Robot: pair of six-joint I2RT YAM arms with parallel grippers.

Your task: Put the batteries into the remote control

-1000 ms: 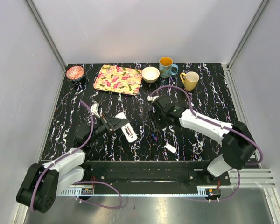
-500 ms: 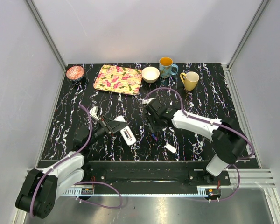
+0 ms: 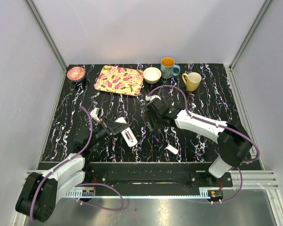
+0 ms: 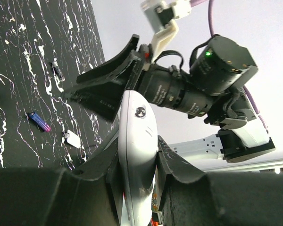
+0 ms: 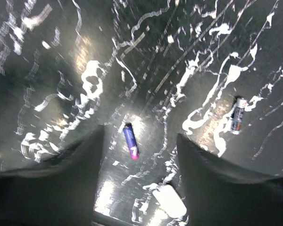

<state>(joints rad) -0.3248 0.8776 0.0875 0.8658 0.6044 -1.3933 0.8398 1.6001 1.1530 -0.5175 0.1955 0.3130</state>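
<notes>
The left gripper [image 4: 139,162] is clamped on the remote control [image 4: 137,134], holding it over the surface a little left of the middle, toward the near edge. In the left wrist view the remote's lower end is cut off behind the gripper body, and only its rounded white end shows (a dark strip on it, seen from overhead, is too small to read).

The right gripper [image 5: 140,133] hangs over the middle of the surface with its fingers apart and nothing between them. Its wrist view is smeared, and from overhead its dark fingertips are lost against the dark top. Under it lie a blue battery [image 5: 130,141], a second battery [image 5: 237,115] whose label cannot be read, and a small white cover piece [image 5: 170,200].

The surface [image 3: 212,108] is black with white and purple veins. Along its far edge stand a pink bowl [image 3: 76,73] at the left corner, a floral tray [image 3: 119,80], a white bowl [image 3: 152,75], a blue mug [image 3: 168,67] and a yellow mug [image 3: 192,81]. Pale walls [image 3: 146,28] close in three sides, with metal posts at the far corners.
</notes>
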